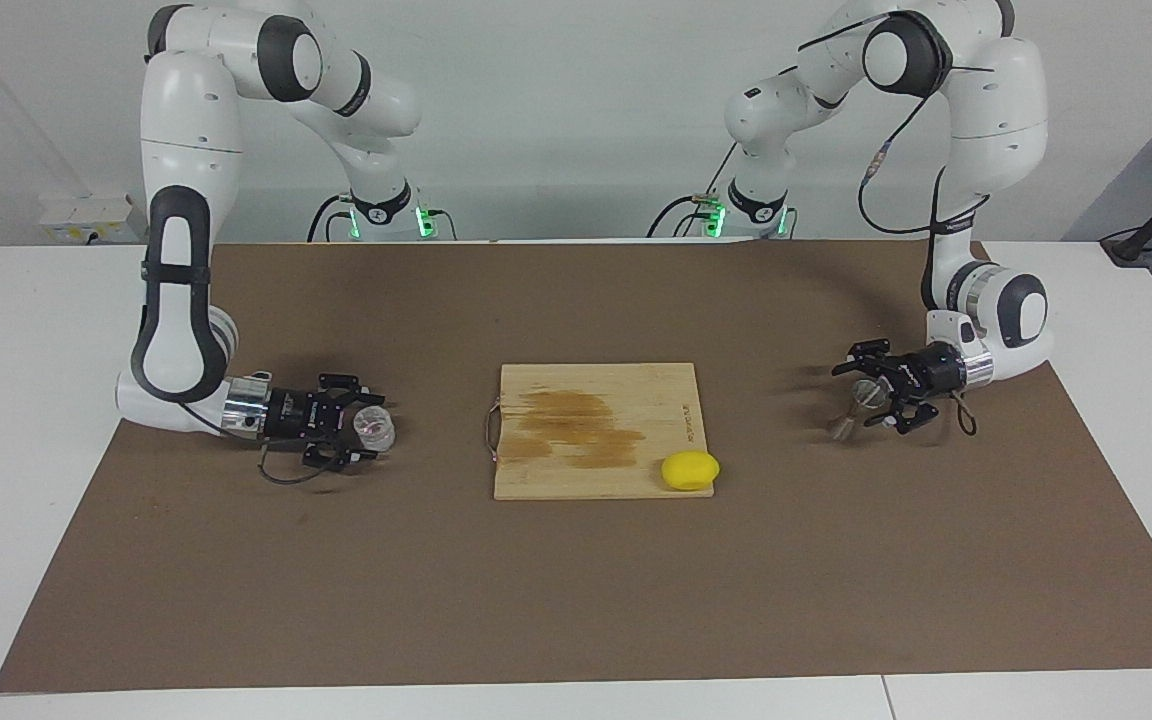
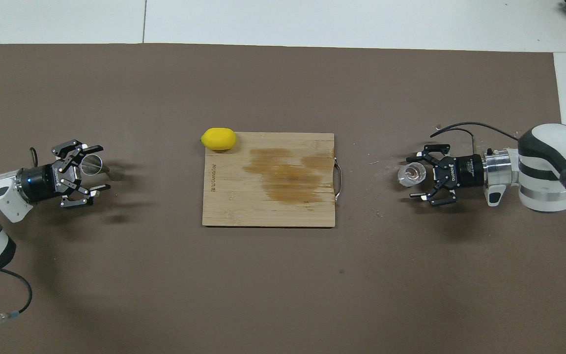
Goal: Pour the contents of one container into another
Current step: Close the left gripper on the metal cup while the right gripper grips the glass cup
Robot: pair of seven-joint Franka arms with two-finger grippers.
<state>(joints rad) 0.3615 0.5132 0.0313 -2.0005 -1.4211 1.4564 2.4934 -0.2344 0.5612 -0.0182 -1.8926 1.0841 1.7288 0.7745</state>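
Your glass tumbler (image 1: 373, 428) sits upright on the brown mat (image 1: 576, 600) at the right arm's end of the bench, at 9 o'clock from the board in the facing view. The right claw (image 1: 352, 432) lies level and low around it, fingers spread wide on either side, not gripping (contact with the glass: can't tell).

The steel jigger (image 1: 854, 408) stands on the mat at the left arm's end, at 3 o'clock from the board in the same view. The left claw (image 1: 871, 399) is level at it, also wide apart, with the jigger's upper cone between the fingers, not clamped.

Mid-bench is the wooden cutting board (image 1: 596, 430), stained, with a yellow lemon (image 1: 690, 470) on its corner farthest from the robots, toward the left arm's end.
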